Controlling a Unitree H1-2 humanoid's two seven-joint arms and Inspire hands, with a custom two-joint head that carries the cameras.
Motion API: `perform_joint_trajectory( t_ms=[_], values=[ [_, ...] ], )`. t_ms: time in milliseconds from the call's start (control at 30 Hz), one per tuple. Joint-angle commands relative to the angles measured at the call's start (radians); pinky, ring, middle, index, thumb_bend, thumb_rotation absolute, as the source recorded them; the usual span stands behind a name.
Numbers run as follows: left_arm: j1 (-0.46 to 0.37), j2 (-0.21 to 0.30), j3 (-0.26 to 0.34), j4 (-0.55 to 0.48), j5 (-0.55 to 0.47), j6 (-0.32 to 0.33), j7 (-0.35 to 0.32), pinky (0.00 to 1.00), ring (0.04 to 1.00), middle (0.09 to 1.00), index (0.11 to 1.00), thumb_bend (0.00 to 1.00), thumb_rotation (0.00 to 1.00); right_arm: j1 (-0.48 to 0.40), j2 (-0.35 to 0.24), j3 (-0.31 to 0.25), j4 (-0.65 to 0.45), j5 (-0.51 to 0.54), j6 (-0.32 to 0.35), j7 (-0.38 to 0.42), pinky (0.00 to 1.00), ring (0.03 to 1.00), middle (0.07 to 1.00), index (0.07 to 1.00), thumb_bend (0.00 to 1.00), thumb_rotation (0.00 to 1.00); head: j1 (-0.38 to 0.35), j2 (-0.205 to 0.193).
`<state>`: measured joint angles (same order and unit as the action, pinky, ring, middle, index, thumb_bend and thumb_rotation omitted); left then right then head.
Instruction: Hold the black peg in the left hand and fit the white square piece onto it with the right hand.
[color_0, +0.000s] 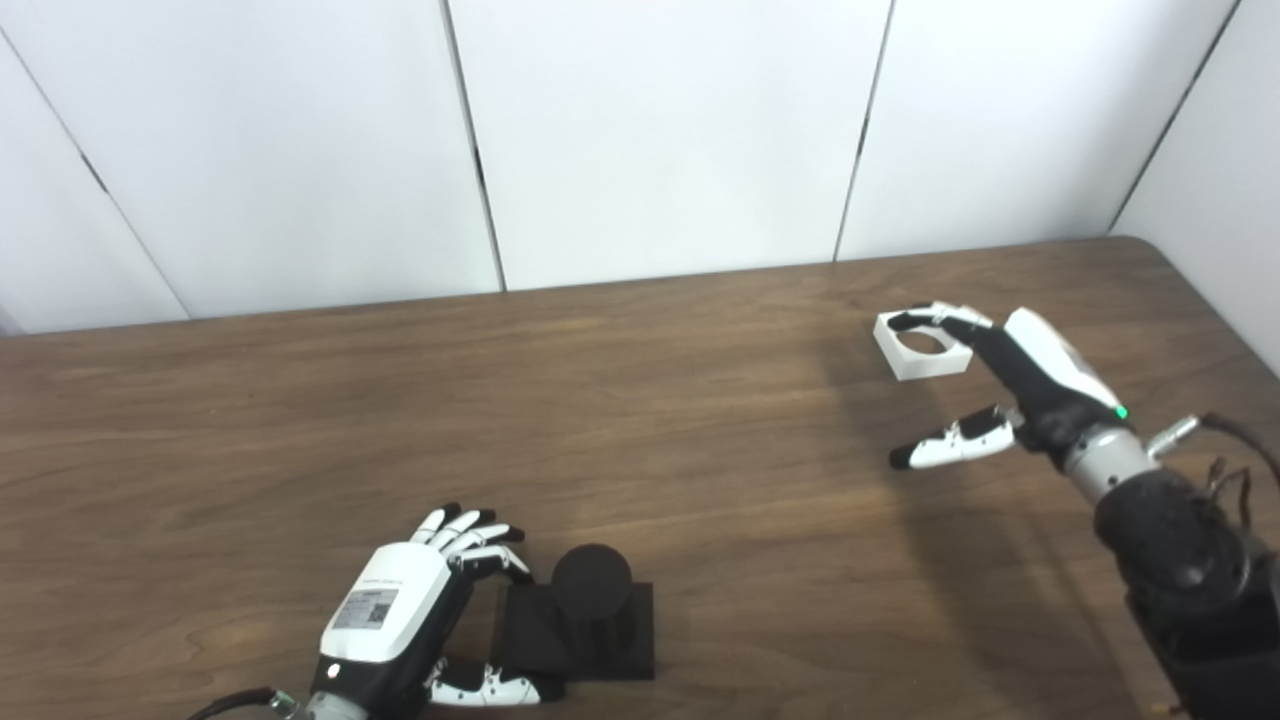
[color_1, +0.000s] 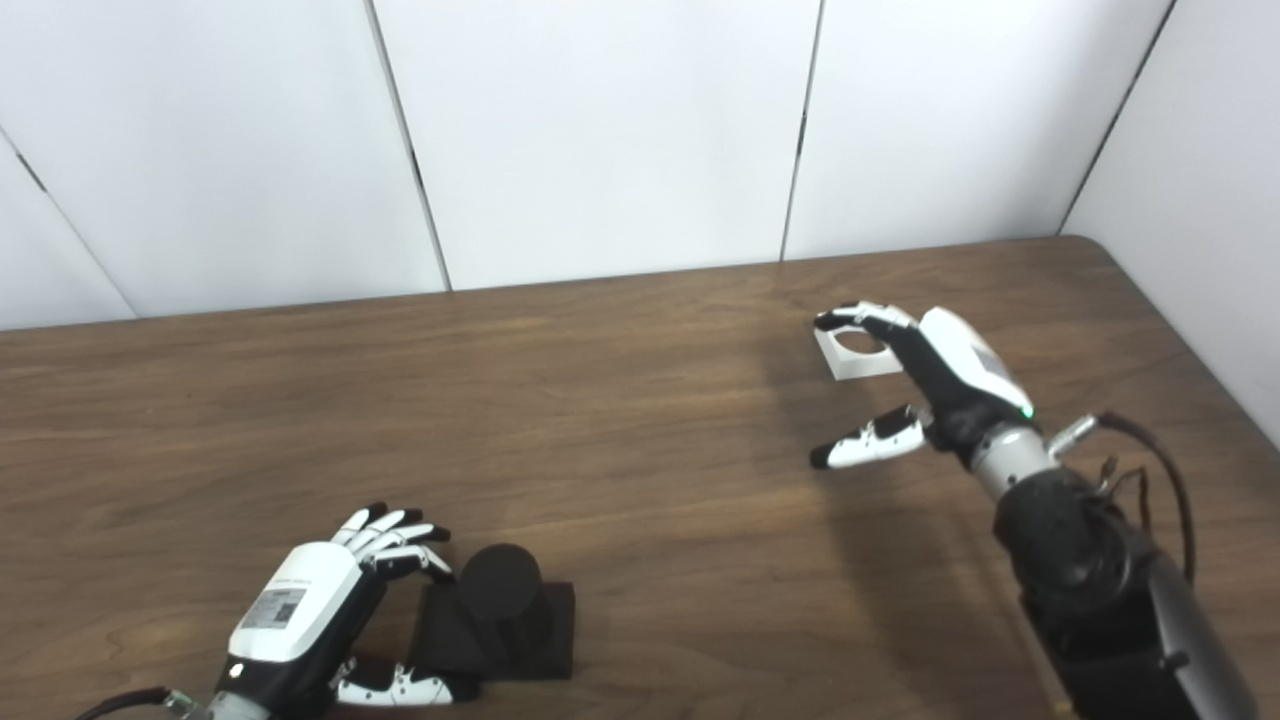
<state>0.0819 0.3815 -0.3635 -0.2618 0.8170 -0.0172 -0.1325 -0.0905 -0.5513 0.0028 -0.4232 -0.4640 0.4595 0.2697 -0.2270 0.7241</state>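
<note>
The black peg (color_0: 590, 600) is a round post on a square black base and stands upright near the table's front edge. My left hand (color_0: 415, 610) is beside its left side, fingers curled at the base's far edge and thumb along its near edge, not closed on it. The white square piece (color_0: 922, 347), with a round hole, lies on the table at the far right. My right hand (color_0: 1010, 385) is open above it, its fingers over the piece's top and its thumb held apart below.
The brown wooden table (color_0: 650, 420) reaches a white panelled wall (color_0: 650, 130) at the back. Its right edge runs close to my right arm (color_0: 1190, 570), with a rounded far right corner.
</note>
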Motion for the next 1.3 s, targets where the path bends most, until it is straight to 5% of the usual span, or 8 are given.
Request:
perform_joint_trajectory(
  t_ms=[0,300,700,967,1267],
  values=[
    [0.011,0.013,-0.027,0.069,0.059,0.027,-0.054,0.98,0.915,0.820,0.490,0.51,0.06,-0.066,-0.047,-0.007,0.019,-0.021,-0.005,0.012,0.92,0.990,0.931,0.786,0.88,0.09,0.001,-0.004],
    [0.008,0.002,-0.032,0.077,0.067,0.028,-0.035,0.96,0.897,0.801,0.490,0.51,0.06,-0.241,-0.132,0.062,0.225,-0.070,-0.069,0.063,0.93,1.000,0.943,0.755,0.84,0.13,0.010,0.000],
    [0.011,0.004,-0.035,0.082,0.059,0.011,-0.004,0.93,0.879,0.790,0.489,0.51,0.06,-0.407,-0.143,0.147,0.477,-0.118,-0.114,0.047,0.85,0.979,0.913,0.793,0.91,0.15,0.029,0.005],
    [0.015,0.003,-0.030,0.080,0.037,-0.012,0.012,0.94,0.869,0.780,0.488,0.51,0.06,-0.503,-0.190,0.263,0.558,-0.205,-0.089,0.172,0.86,0.984,0.917,0.795,0.90,0.16,0.031,0.006],
    [0.017,0.005,-0.027,0.071,0.046,-0.010,0.008,0.92,0.857,0.773,0.488,0.51,0.06,-0.559,-0.195,0.298,0.623,-0.212,-0.118,0.225,0.84,0.977,0.904,0.794,0.96,0.12,0.035,0.010]
  ],
)
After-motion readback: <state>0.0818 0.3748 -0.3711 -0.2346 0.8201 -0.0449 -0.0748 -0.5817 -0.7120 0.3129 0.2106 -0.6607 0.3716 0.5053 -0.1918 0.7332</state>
